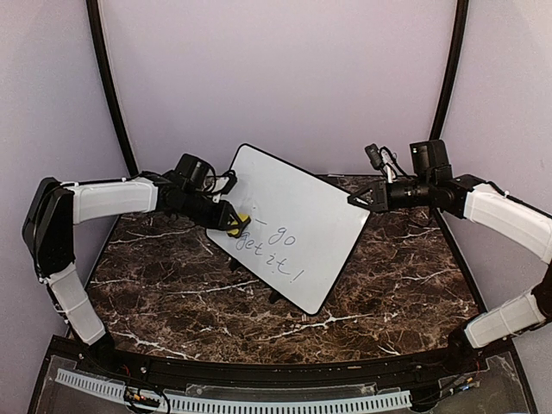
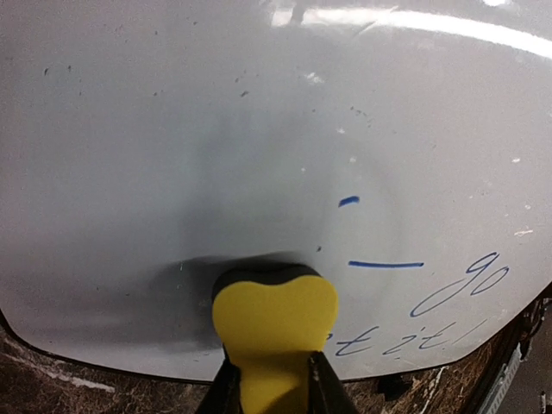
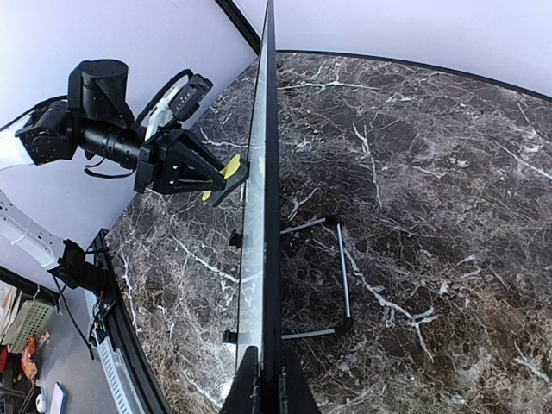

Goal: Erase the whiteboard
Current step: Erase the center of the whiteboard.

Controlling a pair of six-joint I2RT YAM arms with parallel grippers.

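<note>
At the whiteboard [image 1: 293, 194], outstretched left jaws clench eraser [image 1: 240, 222] against it; right jaws grip its edge.

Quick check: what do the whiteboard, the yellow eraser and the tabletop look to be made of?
The whiteboard: smooth, glossy white coated panel, mirroring the lights; thin black frame. The yellow eraser: probably soft matte foam, since it bulges where the left fingers pinch it. The tabletop: dark marble look with white veins, faint sheen; stone or laminate, cannot tell.
</note>
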